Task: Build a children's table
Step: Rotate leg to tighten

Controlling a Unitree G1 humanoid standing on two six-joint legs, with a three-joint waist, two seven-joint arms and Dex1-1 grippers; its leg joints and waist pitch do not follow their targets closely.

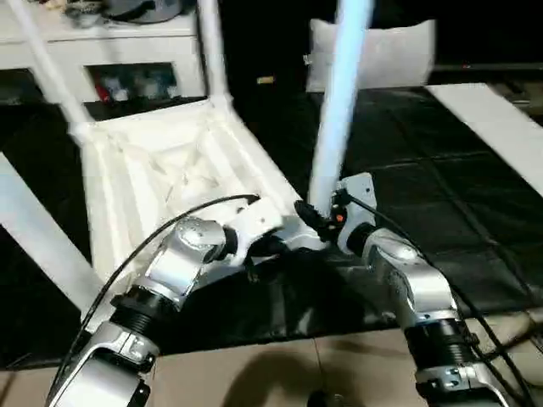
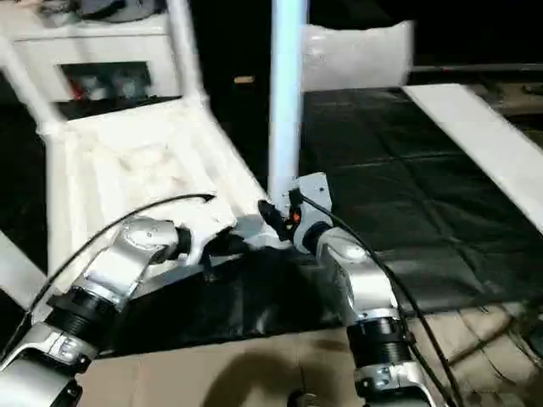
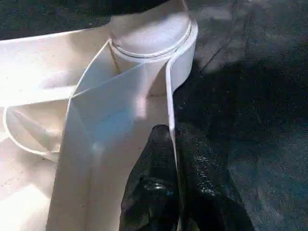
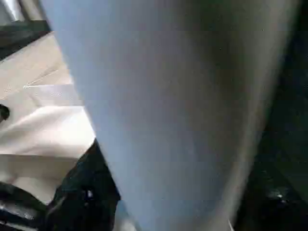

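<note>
On the black floor mat (image 1: 441, 212) the children's table (image 1: 170, 170) lies upside down, ribbed underside up, with open mat to its right. Four white legs stand in corner sockets. The left gripper (image 3: 175, 192) pinches the near rim, jaws closed; the right gripper (image 1: 318, 222) sits at the nearest leg (image 1: 339, 102), its grip unclear.

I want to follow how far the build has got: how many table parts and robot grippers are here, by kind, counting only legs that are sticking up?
Tabletop, upside down: 1
Legs rising from it: 4
Grippers: 2 (left gripper, right gripper)
Total: 7
</note>
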